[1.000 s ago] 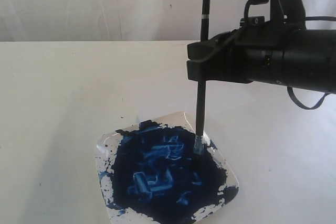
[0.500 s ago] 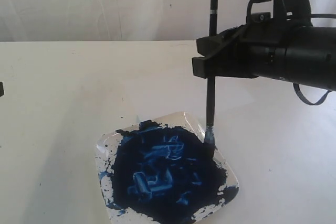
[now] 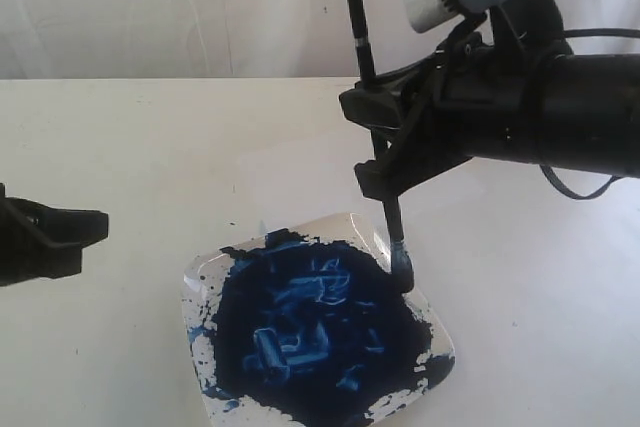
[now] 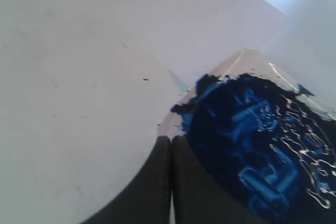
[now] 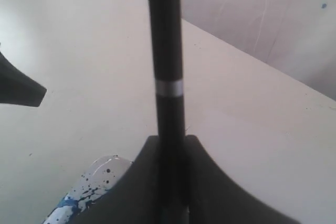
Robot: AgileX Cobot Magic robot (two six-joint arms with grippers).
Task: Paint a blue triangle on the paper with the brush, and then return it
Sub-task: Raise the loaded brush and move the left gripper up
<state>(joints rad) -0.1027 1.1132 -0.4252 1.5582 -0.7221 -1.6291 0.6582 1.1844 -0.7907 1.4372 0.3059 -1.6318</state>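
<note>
My right gripper [image 3: 372, 145] is shut on the brush [image 3: 355, 17], a thin black handle with a pale band, gripped at mid-length [image 5: 165, 51]. The brush leans, handle end up and to the left. Its silver ferrule and blue-black tip [image 3: 402, 269] hang at the right edge of the square white plate [image 3: 340, 219], which is thick with dark blue paint. My left gripper [image 3: 98, 229] is shut and empty, low over the table left of the plate; its fingertips [image 4: 169, 140] point at the plate's rim [image 4: 236, 59]. I cannot tell the paper from the white table. A small pale blue triangle shows beside the plate's far corner.
A pale wall backs the table's far edge [image 3: 150, 79]. A small pale blue sliver [image 4: 178, 82] lies beside the plate's far corner. The right arm's thick black body [image 3: 560, 112] reaches in from the right, above the table.
The right gripper has rotated, tipping the upright brush to a lean, and the tip has come out of the paint to the plate's right edge. The left gripper has entered from the left.
</note>
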